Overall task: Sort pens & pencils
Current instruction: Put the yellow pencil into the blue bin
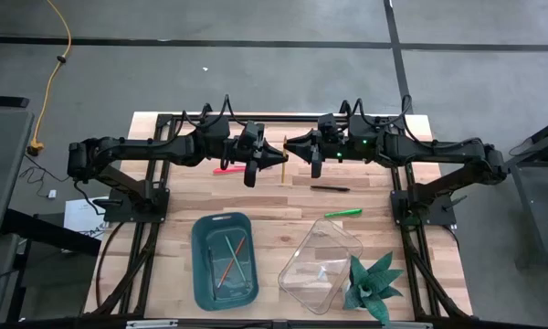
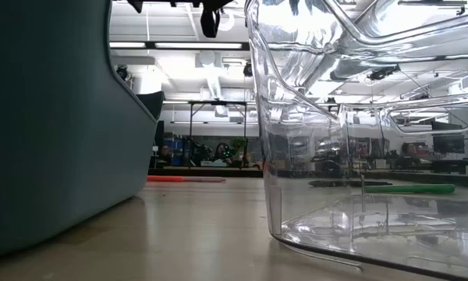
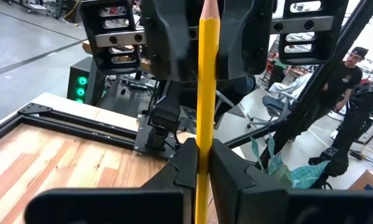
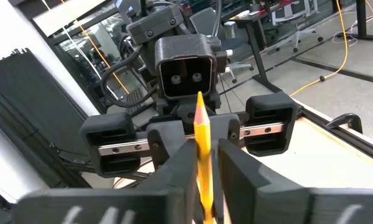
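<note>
Both arms meet above the far middle of the tabletop [image 1: 283, 206], and a yellow pencil [image 1: 284, 162] stands between them. The left end effector [image 1: 272, 161] has its fingers closed tight on the pencil's shaft, as the left wrist view shows, with the pencil [image 3: 206, 93] running up between the two dark fingers [image 3: 185, 163]. The right end effector [image 1: 294, 144] faces it at close range; in the right wrist view its fingers [image 4: 174, 163] sit on either side of the same pencil [image 4: 202, 146], closed on it or very nearly so.

This looks like a handover of one pencil from arm to arm, midway through the sort. The teal bin [image 1: 201, 260] near the front edge already holds a few thin pencils [image 1: 230, 260]. The clear bin [image 1: 297, 283] beside it, toward the front right, appears empty of pens. Four pens lie loose on the tabletop: a red-orange pen [image 1: 225, 170] and a pink-purple one near the far left part, under the left arm, a black pen [image 1: 330, 187] right of centre, and a green pen [image 1: 342, 213] just beyond the clear bin.

The next move probably calls for one end effector to let go cleanly while the other keeps its grip, then a carry to the teal bin. Releasing too early would drop the pencil.
</note>
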{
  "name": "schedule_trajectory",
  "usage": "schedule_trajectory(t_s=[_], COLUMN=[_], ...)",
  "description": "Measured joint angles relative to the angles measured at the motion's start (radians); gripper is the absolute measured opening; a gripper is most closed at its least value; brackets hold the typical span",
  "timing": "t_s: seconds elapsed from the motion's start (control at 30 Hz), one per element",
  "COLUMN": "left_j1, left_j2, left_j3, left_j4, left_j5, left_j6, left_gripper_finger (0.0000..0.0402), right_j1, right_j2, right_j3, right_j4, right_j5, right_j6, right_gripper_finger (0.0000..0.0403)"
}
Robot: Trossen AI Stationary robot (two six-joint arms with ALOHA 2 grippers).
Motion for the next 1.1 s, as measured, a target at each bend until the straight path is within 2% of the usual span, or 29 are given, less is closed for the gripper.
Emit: schedule_trajectory(t_s=[0.2, 0.4, 0.57, 0.8, 0.97, 1.1], left_j1=[0.0, 0.0, 0.0, -0.004, -0.101, -0.228], left_j2=[-0.001, -0.007, -0.083, -0.263, -0.356, -0.376], left_j3=[0.0, 0.0, 0.001, 0.002, 0.002, 0.001], left_j4=[-0.011, -0.065, -0.234, -0.525, -0.734, -0.811], left_j5=[0.0, 0.034, 0.126, 0.148, 0.039, -0.107], left_j6=[0.016, 0.036, 0.08, 0.102, 0.056, -0.077], left_gripper_finger=[0.0011, 0.0011, 0.0017, 0.0012, 0.0015, 0.0011], right_j1=[-0.01, -0.029, -0.061, -0.098, -0.114, -0.114], right_j2=[-0.014, -0.067, -0.149, -0.249, -0.28, -0.285], right_j3=[-0.002, -0.002, -0.002, -0.002, -0.002, -0.002], right_j4=[0.002, -0.023, -0.143, -0.32, -0.364, -0.375], right_j5=[0.0, -0.001, 0.012, 0.077, 0.096, 0.105], right_j6=[0.018, 0.006, -0.011, -0.022, -0.027, -0.037], right_gripper_finger=[0.0121, 0.0151, 0.0153, 0.0154, 0.0154, 0.0154])
